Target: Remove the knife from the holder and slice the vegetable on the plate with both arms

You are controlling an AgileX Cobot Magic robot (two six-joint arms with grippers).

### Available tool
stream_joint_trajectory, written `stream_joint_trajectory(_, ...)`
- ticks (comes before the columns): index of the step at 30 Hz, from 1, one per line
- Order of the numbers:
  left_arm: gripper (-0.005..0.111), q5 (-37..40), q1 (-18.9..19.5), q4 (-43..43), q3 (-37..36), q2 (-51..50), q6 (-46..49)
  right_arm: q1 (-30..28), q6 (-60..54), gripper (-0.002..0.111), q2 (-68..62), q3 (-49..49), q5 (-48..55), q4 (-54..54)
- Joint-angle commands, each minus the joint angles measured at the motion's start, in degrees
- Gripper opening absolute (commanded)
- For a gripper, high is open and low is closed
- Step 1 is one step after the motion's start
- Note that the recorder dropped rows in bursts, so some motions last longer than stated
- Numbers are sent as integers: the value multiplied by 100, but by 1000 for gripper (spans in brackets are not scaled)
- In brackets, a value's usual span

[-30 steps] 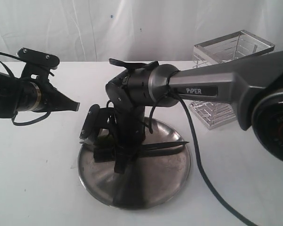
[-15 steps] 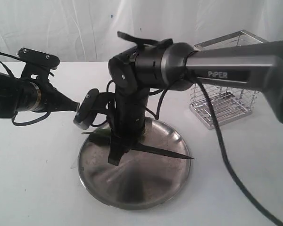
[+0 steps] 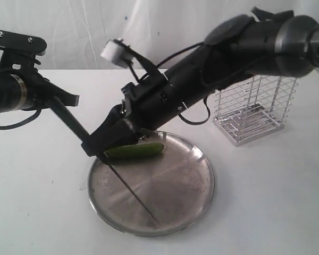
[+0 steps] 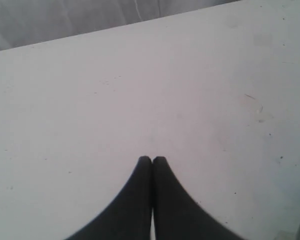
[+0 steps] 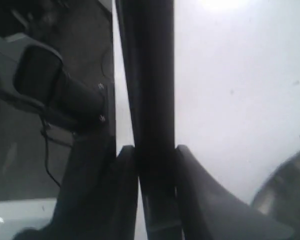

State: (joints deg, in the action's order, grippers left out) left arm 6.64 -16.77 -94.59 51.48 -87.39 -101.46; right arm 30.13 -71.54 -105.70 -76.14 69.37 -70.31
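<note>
1. Plate, nearest: the knife slants down, tip above the steel. The vegetable lies at its far rim.
2. Right gripper: pinching the knife handle, plain also in its wrist view.
3. Left gripper: pressed together, empty, shown there over bare table.
4. Holder, farthest: apparently empty.
5. Step: lifting and turning the knife. Next calls for setting the blade across the vegetable.

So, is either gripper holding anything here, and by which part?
The right gripper holds the knife by its handle, close to where the blade starts. The left gripper is shut on nothing.
</note>
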Motion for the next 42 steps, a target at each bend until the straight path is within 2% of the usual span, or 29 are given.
stream_joint_trajectory(1, 0, 571, 8, 292, -213, 267, -53, -282, -1435, 0, 346, 983, 59, -2215)
stream_joint_trajectory(3, 0, 828, 8, 391, -289, 320, -218, -282, -1978, 0, 477, 1503, 59, -2963)
stream_joint_trajectory(9, 0, 407, 8, 264, -299, 346, -422, -216, -2421, 0, 835, 2292, 59, -2963)
stream_joint_trajectory(15, 0, 321, 8, 200, -299, 346, -411, -250, -2181, 0, 921, 2420, 40, -2963)
stream_joint_trajectory(17, 0, 321, 8, 200, -299, 346, -398, -250, -1270, 0, 921, 2420, -948, -2963)
stream_joint_trajectory(21, 0, 296, 8, 159, -299, 346, -401, -250, 2253, 0, 921, 2420, -3522, -2963)
stream_joint_trajectory(22, 0, 296, 8, 132, -299, 346, -401, -250, 2647, 0, 921, 2420, -3870, -2963)
stream_joint_trajectory(25, 0, 296, 8, 121, -299, 346, -401, -250, 3263, 0, 921, 2420, -4643, -2963)
stream_joint_trajectory(29, 0, 296, 8, 110, -299, 336, -401, -250, 3605, 0, 921, 2420, -4864, -2963)
stream_joint_trajectory(34, 0, 296, 8, 111, -299, 336, -401, -235, 4922, 0, 921, 2420, -5068, -2963)
stream_joint_trajectory(37, 0, 296, 8, 54, -299, 336, -401, -9, 5608, 0, 921, 2420, -5715, -2963)
stream_joint_trajectory(42, 0, 296, 8, -41, -299, 336, -401, 742, 6293, 0, 921, 2420, -7427, -2963)
